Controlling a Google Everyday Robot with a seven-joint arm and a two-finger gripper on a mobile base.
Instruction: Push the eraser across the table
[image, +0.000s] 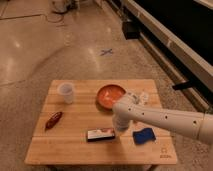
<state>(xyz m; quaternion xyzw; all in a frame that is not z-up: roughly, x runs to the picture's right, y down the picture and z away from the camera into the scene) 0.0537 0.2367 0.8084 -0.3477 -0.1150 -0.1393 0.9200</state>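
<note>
The eraser, a flat black block with a white top and a red mark, lies on the light wooden table near its front edge, a little left of centre. My gripper hangs at the end of the white arm that reaches in from the right. It is low over the table, right at the eraser's right end. I cannot tell whether it touches the eraser.
An orange bowl stands at the back centre, a clear plastic cup at the back left. A small red pepper-shaped item lies at the left. A blue sponge-like block lies right of the gripper. A logo marks the front right corner.
</note>
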